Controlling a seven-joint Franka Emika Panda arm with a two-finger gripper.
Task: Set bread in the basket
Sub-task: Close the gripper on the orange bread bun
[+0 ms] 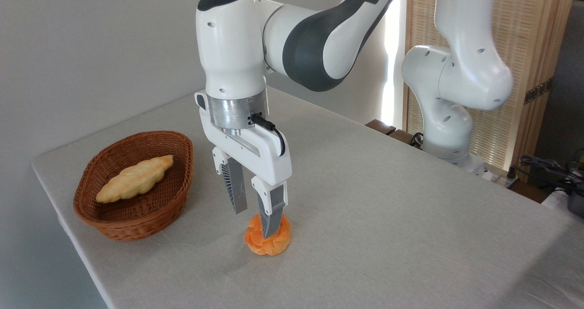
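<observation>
The bun (268,241) sits on the table (388,208), close to the front edge. It is small, round and bright orange, with a twisty, bumpy top. The gripper (255,220) hangs right over it, pointing straight down. Its two grey ribbed fingers are wide apart and hold nothing. One finger (272,213) is in front of the bun. The other (236,188) is up and to the left. The bun looks to be below them, but I cannot tell if they touch it. Farther back on the left is the basket (132,227), brown, woven and oval. A long pale loaf (134,179) lies inside.
</observation>
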